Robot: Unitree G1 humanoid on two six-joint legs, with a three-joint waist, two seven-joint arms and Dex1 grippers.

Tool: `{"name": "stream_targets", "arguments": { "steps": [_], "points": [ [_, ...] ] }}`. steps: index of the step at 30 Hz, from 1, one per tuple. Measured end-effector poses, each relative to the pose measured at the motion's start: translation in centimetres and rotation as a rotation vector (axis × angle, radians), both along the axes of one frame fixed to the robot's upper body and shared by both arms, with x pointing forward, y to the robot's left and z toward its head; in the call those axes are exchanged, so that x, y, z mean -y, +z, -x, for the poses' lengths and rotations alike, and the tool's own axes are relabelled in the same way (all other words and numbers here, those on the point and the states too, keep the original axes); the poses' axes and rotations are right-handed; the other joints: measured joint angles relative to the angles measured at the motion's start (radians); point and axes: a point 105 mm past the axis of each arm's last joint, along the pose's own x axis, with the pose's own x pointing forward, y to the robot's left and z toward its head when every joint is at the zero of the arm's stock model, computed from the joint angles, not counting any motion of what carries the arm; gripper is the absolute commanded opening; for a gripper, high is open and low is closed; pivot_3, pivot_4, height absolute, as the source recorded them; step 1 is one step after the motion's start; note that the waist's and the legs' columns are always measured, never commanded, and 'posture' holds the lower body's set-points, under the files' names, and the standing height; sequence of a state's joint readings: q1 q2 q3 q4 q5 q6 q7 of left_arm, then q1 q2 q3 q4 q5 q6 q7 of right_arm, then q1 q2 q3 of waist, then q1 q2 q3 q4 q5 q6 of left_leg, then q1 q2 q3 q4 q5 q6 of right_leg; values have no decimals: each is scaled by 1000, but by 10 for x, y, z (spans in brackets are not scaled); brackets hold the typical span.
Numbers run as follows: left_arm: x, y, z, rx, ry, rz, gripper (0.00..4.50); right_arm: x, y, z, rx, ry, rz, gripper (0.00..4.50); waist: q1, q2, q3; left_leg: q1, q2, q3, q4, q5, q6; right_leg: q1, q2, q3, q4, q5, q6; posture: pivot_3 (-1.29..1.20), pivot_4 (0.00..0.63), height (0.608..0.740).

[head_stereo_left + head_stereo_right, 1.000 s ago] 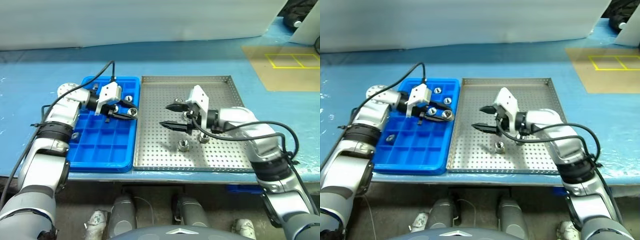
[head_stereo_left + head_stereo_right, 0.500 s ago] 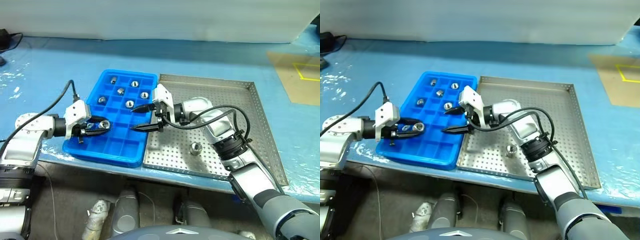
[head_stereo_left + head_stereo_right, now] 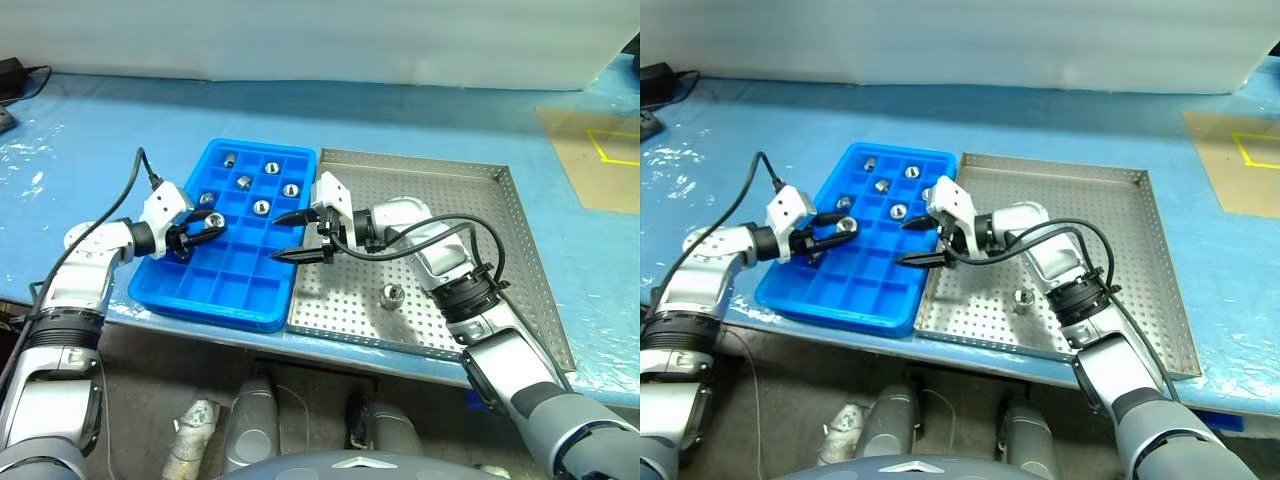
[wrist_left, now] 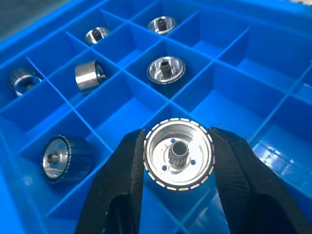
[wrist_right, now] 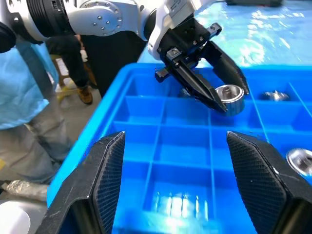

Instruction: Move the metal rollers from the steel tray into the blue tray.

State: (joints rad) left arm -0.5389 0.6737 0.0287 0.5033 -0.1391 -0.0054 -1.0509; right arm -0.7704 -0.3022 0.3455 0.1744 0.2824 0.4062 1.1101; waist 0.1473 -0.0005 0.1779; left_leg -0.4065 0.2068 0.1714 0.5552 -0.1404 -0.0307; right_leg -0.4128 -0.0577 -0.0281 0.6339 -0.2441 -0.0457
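Blue surface (image 3: 90, 130), frame centre: left tool (image 3: 200, 229) clamps a roller (image 4: 178, 154) above the blue tray (image 3: 215, 292); placement step, release into an empty cell. Right tool (image 3: 296, 236) gapes empty; steel tray (image 3: 520, 260) retains several rollers (image 3: 390, 295).

My arms are silver-grey with black joint rings; each hand, left hand (image 3: 205, 226) and right hand (image 3: 292, 236), has a white block, ribbed black fingers (image 4: 119, 185) and black cable.

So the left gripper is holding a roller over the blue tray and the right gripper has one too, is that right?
Not quite. The left gripper does hold a metal roller over the blue tray, but the right gripper holds nothing: the right wrist view shows its fingers spread apart with only blue compartments between them.
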Motion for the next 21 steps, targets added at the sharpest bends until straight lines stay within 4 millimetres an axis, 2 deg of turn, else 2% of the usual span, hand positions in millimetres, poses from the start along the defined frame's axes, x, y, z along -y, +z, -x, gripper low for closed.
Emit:
{"name": "stream_targets", "arguments": {
  "steps": [4,14,18,21],
  "points": [
    [3,-1,-7,12,-11,-11,1672,4,4,-1,13,-25,-5,3405,0,0,0,-2,0,0,2,1,-1,-5,0,0,7,-1,-1,81,150,740],
    [12,-6,-23,20,-1,1,1672,8,2,1,6,-51,3,3405,3,0,0,-2,0,0,7,2,-4,-4,-1,2,8,-3,-5,48,150,740],
    [10,-6,-26,20,6,-6,2979,9,1,0,7,-62,4,3405,1,0,0,1,1,0,7,2,-4,0,-2,2,9,-2,-4,41,150,740],
    [9,-5,-27,26,10,-11,2979,11,0,-1,4,-72,6,3405,1,0,0,1,1,0,7,2,-3,1,-2,3,7,-2,-4,38,150,740]
  ]
}}
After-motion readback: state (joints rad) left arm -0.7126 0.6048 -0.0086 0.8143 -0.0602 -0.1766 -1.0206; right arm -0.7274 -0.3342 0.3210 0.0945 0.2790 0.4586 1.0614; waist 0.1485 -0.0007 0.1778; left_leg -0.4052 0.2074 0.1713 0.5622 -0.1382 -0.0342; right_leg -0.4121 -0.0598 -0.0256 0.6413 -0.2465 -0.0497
